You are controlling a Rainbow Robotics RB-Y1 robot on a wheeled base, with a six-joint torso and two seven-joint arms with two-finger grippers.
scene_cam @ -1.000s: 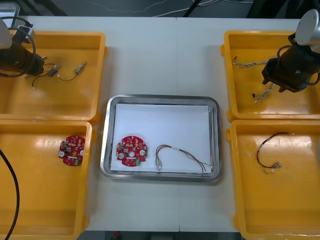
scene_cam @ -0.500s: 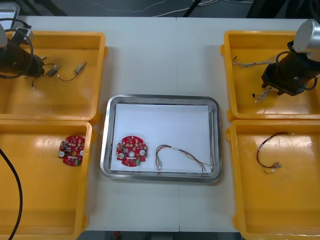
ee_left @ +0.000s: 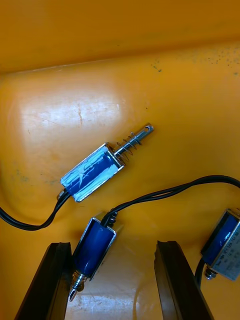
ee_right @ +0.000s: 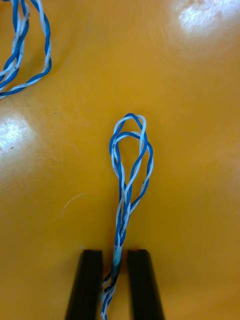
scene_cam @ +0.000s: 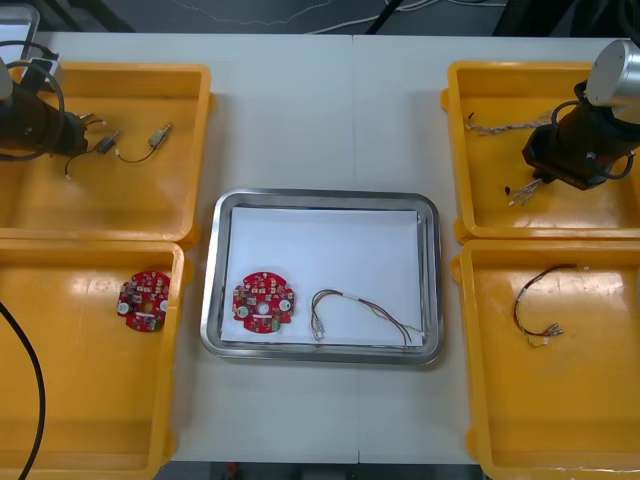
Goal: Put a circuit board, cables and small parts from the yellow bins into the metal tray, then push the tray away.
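Well, can't read print on the small metal parts point(ee_left: 92, 170). Left gripper point(ee_left: 114, 246): spread wide over them, far-left yellow bin point(scene_cam: 205, 120), 10 o'clock from metal tray point(scene_cam: 325, 197). Right gripper point(ee_right: 115, 256): closing on twisted blue and white cable point(ee_right: 131, 160), far-right yellow bin point(scene_cam: 455, 120), 2 o'clock.

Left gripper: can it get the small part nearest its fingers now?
Probably yes. The left gripper is open in the far left bin, and that small part lies between its fingers, close to one, nothing over it. The right gripper, closing on a cable in the far right bin, is no obstacle.
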